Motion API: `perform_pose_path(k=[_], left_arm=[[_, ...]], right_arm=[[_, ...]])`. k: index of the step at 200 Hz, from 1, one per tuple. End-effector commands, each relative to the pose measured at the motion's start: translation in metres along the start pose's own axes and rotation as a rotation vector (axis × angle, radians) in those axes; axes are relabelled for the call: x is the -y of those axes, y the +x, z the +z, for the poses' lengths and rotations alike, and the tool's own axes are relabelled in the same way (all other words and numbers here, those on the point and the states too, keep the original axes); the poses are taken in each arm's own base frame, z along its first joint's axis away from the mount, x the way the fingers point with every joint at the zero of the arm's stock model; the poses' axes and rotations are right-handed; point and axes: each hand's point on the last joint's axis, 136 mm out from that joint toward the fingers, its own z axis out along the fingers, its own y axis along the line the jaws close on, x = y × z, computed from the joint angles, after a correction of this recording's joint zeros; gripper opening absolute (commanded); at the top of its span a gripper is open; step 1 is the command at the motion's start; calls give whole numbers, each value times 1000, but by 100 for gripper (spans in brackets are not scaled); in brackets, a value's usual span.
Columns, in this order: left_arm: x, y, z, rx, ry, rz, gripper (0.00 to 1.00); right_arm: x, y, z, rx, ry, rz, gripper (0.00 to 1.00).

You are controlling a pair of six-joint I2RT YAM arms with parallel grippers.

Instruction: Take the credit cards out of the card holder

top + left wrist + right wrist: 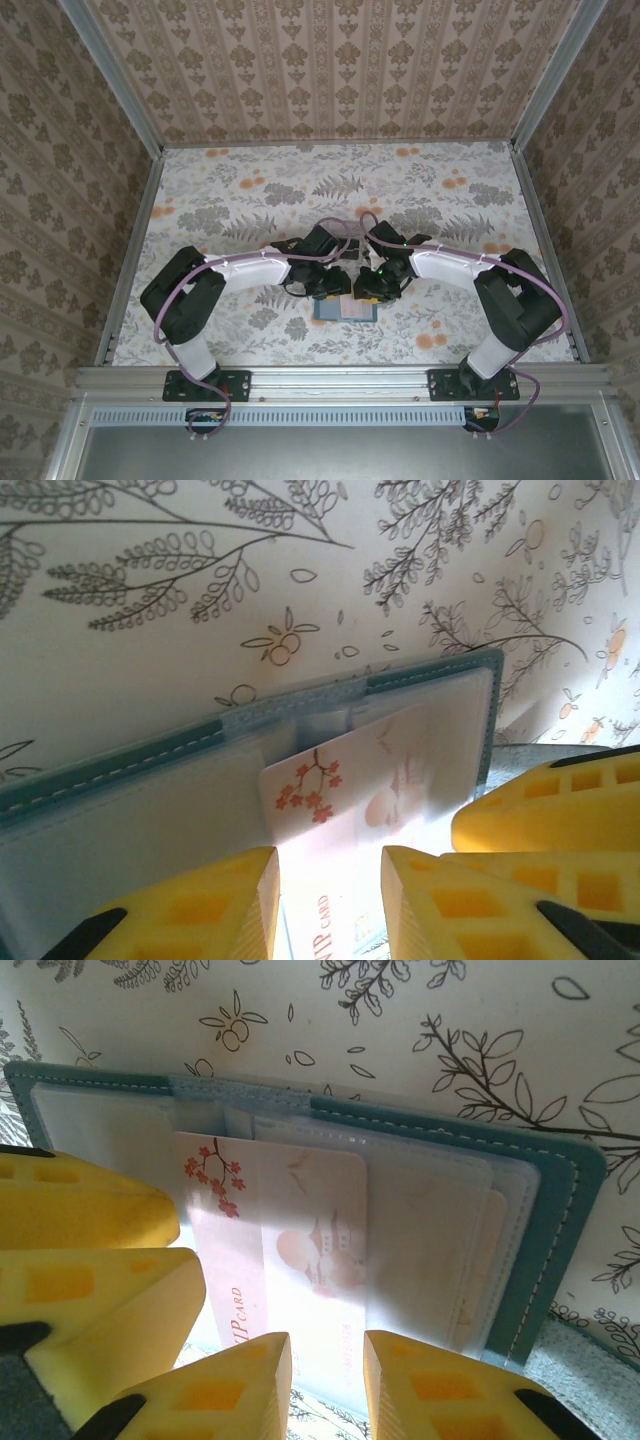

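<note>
Card holder [565, 1210]: open flat, long axis 9-to-3.
Pink card [290, 1250]: juts toward 9.
Left gripper [330, 870]: slightly spread, astride card.
Right gripper [328, 1350]: slightly spread, over card.

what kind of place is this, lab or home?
Probably a staged test cell, not a real room: wallpaper-print panels box in three sides, a floral-print table sits inside an aluminium frame, and the left arm and right arm are bolted to its near rail.

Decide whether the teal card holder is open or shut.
Open: the card holder lies spread flat, clear inner slots and a pink card facing up.
</note>
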Motion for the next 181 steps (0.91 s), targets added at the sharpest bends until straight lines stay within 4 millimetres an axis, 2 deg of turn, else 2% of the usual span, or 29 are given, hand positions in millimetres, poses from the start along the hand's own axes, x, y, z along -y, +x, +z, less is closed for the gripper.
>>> perform_pose_path(k=[1, 33, 101, 127, 148, 181], left_arm=[[5, -1, -5, 5, 45, -18, 33], [3, 1, -3, 0, 50, -28, 34], [-19, 6, 6, -21, -14, -67, 36], [-12, 4, 7, -16, 21, -54, 36], [-2, 1, 6, -10, 72, -43, 32], [4, 1, 4, -3, 99, -37, 26]], right_arm=[[-10, -4, 3, -7, -37, -1, 26], [-4, -2, 12, -24, -23, 10, 26], [7, 3, 19, -44, 9, 17, 26], [6, 3, 19, -44, 6, 17, 26], [7, 3, 19, -46, 8, 18, 26], [7, 4, 19, -48, 10, 18, 26]])
